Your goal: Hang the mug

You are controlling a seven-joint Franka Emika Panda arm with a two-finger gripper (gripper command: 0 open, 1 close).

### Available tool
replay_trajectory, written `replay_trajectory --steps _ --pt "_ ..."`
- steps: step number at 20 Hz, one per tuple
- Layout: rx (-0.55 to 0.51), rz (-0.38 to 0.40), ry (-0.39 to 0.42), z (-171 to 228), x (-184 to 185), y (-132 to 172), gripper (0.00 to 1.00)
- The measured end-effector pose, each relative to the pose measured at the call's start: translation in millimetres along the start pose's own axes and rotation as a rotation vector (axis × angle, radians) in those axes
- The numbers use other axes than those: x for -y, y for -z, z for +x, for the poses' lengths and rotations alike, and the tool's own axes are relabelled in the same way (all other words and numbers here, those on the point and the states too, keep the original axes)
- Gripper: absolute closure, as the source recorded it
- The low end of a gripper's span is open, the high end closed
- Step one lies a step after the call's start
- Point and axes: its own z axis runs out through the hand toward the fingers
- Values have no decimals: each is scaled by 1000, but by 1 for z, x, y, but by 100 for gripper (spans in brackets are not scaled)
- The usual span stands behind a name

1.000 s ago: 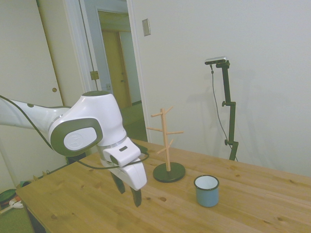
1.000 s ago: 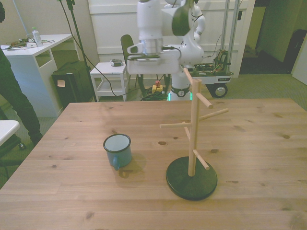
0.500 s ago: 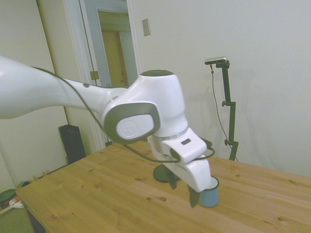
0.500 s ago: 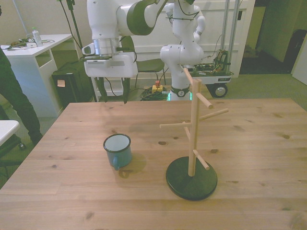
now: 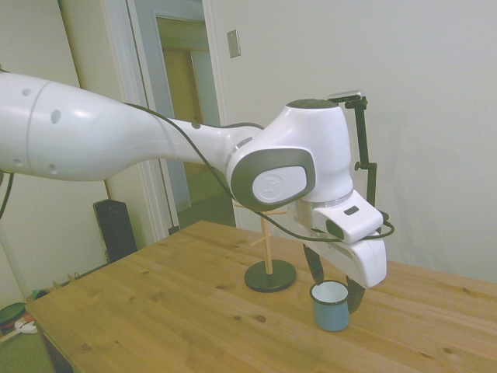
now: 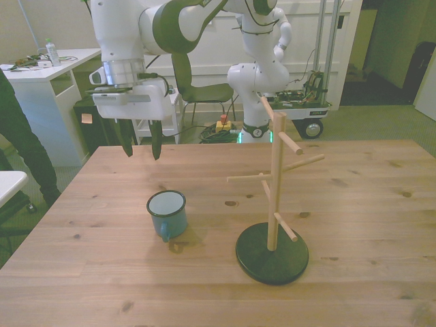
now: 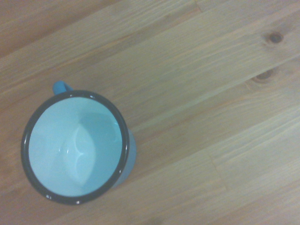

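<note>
Front view first: the mug (image 6: 167, 212) stands upright on the wooden table (image 6: 354, 204), a small light-blue enamel cup with a glossy white inside and a thin dark rim. It sits toward the front view's left, well in from every edge, mouth up, so its long axis is vertical. Its small handle turns toward the table's near edge and a little toward the front view's left. The wrist view looks almost straight down into the round mouth (image 7: 75, 146), with the handle showing as a blue nub at the rim.

Near the mug, toward the front view's right, stands the rack (image 6: 275, 197) — a slim pale wooden post with thin pegs angling outward, set in a round, flat black base. Mug and rack are apart.

The gripper (image 6: 139, 144) hangs above the table, its two dark fingers pointing down and spread apart, holding nothing.

A person's dark trouser leg shows at the front view's left, off the table.
</note>
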Motion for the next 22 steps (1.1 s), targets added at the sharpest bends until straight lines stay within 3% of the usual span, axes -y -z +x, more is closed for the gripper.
replay_trajectory --steps 11,21,22 --pt "-14 -19 20 -4 46 -62 0" --pt "-9 -33 52 -16 65 -99 0" --pt "-7 -36 55 -17 66 -103 100"
